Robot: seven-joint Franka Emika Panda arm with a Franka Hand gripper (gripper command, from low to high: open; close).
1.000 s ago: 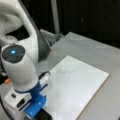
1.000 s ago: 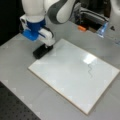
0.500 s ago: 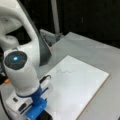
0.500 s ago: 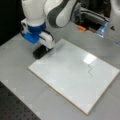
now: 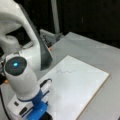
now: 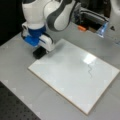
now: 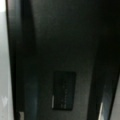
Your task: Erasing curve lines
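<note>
Front view: curve lines (image 5: pixel 65 71) are showing unerased at frame centre on the white board (image 5: pixel 82 92); gripper at lower left beside the board | front view: gripper (image 6: pixel 40 53) is hovering upper left beside the board edge, well apart from the lines; closure indeterminable | wrist view: black eraser, pale surface at the edges.

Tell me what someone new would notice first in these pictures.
The big white robot arm with a blue collar stands out, its gripper low at the corner of the white rectangular board toward a front view's left. Next comes the faint dark-grey wavy marker squiggle, unerased, far from the gripper.
</note>
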